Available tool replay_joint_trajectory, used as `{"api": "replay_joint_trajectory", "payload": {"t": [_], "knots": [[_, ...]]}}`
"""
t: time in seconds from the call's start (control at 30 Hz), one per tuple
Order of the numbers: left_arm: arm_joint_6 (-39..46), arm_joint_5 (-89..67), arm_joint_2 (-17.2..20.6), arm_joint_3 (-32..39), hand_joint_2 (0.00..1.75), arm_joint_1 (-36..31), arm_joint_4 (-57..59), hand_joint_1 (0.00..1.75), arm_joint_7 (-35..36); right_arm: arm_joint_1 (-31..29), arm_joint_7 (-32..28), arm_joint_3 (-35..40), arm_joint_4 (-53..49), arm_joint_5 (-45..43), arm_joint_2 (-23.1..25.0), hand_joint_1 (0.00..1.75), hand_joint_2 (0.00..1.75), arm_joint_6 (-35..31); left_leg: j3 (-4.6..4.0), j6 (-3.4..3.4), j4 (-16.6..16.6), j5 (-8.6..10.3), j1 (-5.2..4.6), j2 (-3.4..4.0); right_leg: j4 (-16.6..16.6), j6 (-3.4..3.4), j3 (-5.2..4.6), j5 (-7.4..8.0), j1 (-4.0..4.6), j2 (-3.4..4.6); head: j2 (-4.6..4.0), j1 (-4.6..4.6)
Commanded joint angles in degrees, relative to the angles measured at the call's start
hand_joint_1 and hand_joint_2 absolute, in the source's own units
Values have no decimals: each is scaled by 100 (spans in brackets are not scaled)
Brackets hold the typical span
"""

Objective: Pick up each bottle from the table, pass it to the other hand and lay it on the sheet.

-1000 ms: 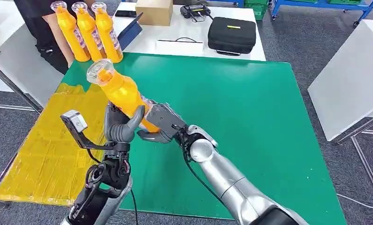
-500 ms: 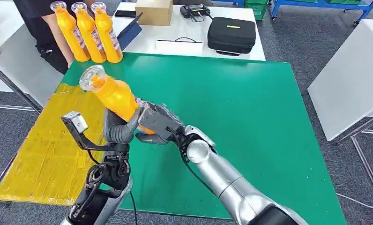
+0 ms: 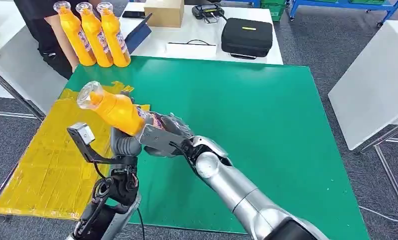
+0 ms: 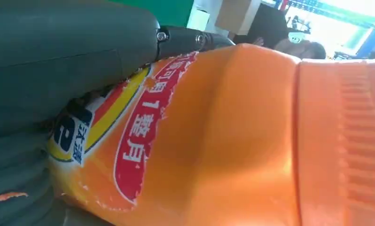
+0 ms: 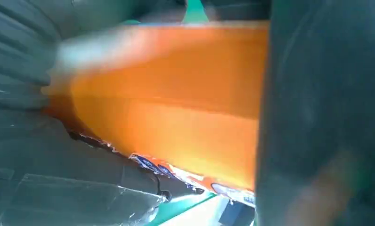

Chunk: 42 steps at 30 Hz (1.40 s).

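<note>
In the head view, the bottle (image 3: 114, 107) hangs tilted in the air above the far right corner of the yellow sheet (image 3: 42, 160), where that sheet meets the green table (image 3: 267, 125). Its clear cap points away toward the sheet's far side. Both hands are on it: the right hand (image 3: 162, 137) wraps the lower body, and the left hand (image 3: 124, 145) presses against it from beneath. Three more bottles (image 3: 94, 35) stand upright at the far corner, just in front of a person (image 3: 42, 20). The likely risk is the handover itself: if the right hand lets go before the left has a firm hold, the top-heavy bottle could tip out and roll off the sheet.

In the left wrist view, the bottle fills the frame, orange and smooth, with a red and yellow label and a ribbed band toward one end. The left hand's thick grey fingers (image 4: 58, 56) lie tight along its body.

In the right wrist view, the picture is blurred. The orange body sits between the right hand's dark fingers (image 5: 317, 117) and its ribbed cover, and it appears gripped.
</note>
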Motion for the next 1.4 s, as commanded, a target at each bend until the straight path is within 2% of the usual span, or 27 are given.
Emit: {"api": "replay_joint_trajectory", "payload": {"t": [0.03,0.33,0.5,0.9,0.93,0.97,1.0,1.17,1.33,1.4], "knots": [[-18,37,-36,-313,175,-547,289,175,42,199,-2,968,356,39,153,175,175,38,18,-12,-1,-7,4,-7,-1,-12,23,-10,9,-29,0,-2],[-23,49,-74,-288,175,-527,245,175,37,102,39,975,472,-123,139,175,175,-31,38,-21,10,-23,7,-2,10,-21,43,-27,16,-47,0,-2],[-56,59,-126,-258,175,-517,257,175,32,102,10,901,560,-143,134,175,175,-57,8,-9,-1,-4,4,-6,-2,-9,11,-7,7,-25,0,-4],[-119,52,-128,-243,175,-555,303,175,16,142,-27,719,550,-210,130,175,175,-210,23,-15,5,-13,7,-10,4,-15,26,-18,13,-43,0,0],[-136,26,-99,-233,175,-525,272,175,-15,183,-58,605,521,-293,110,140,175,-274,18,-13,2,-9,6,-9,1,-13,20,-14,11,-38,0,-2],[-116,-60,-65,-184,175,-486,208,175,-139,185,-78,462,530,-428,61,0,175,-236,24,-16,5,-13,6,-11,5,-16,28,-20,12,-46,0,0],[-65,-170,-33,-138,175,-460,139,175,-238,153,-75,355,568,-529,14,0,0,-185,18,-13,2,-9,6,-9,1,-13,20,-14,11,-39,0,-2],[329,-1250,206,398,175,-227,-597,175,-587,138,-522,-167,477,-595,-360,0,0,-113,12,-12,4,-9,5,-5,2,-13,14,-12,10,-37,0,-4],[242,-2038,244,1267,175,153,-1133,175,-469,364,-554,-465,4,-75,-577,0,0,-77,4,-8,-3,-5,3,6,-4,-9,5,-4,6,-15,0,-2],[490,-2676,317,1629,175,271,-1166,175,-460,453,-561,-598,-317,105,-690,0,0,-61,32,-18,4,-23,4,17,4,-19,30,-19,12,-23,0,2]]}}
